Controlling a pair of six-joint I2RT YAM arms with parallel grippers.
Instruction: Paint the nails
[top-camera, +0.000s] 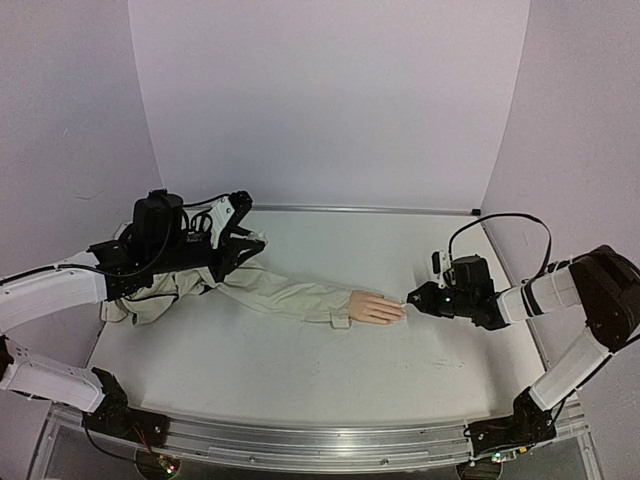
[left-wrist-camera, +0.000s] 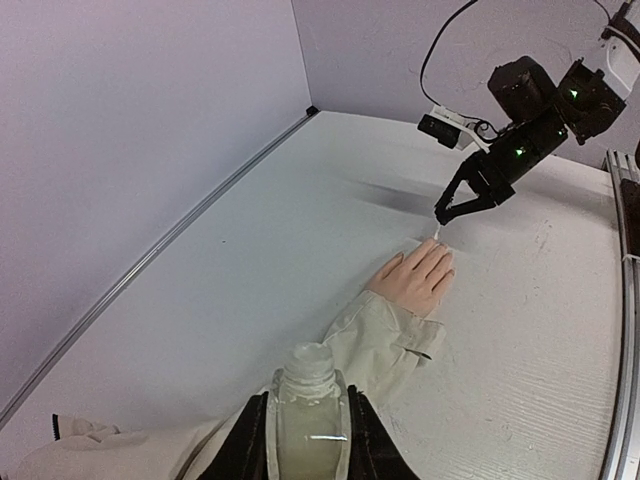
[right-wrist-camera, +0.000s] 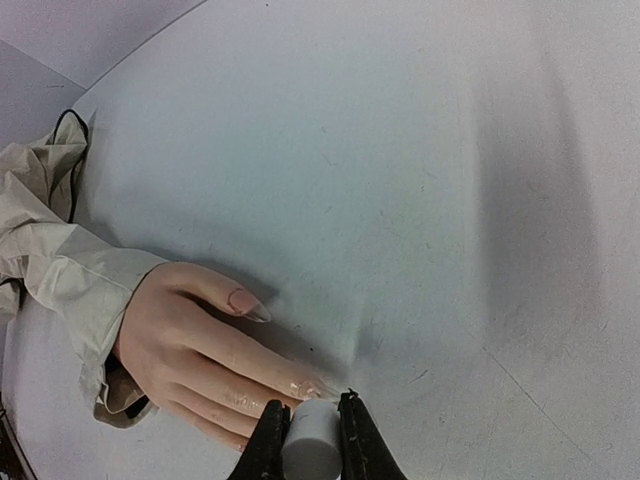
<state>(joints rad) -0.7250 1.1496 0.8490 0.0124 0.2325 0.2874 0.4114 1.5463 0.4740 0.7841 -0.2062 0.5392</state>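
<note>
The white table (top-camera: 300, 370) bears a mannequin hand (top-camera: 376, 308) lying flat, its nails (right-wrist-camera: 250, 303) towards the right gripper (top-camera: 415, 297), which is clamped on a small white cap (right-wrist-camera: 308, 445) just beside the fingertips. The left gripper (left-wrist-camera: 305, 440), above the beige sleeve (top-camera: 290, 295), pinches a clear bottle (left-wrist-camera: 305, 385).

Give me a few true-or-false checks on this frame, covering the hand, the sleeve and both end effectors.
1. The right end effector is shut on a white cylinder at the mannequin hand's fingertips. True.
2. The left end effector is empty. False: it grips a clear bottle.
3. The mannequin hand lies palm up. False: it lies palm down, with its nails showing.
4. A beige sleeve covers the wrist. True.
</note>
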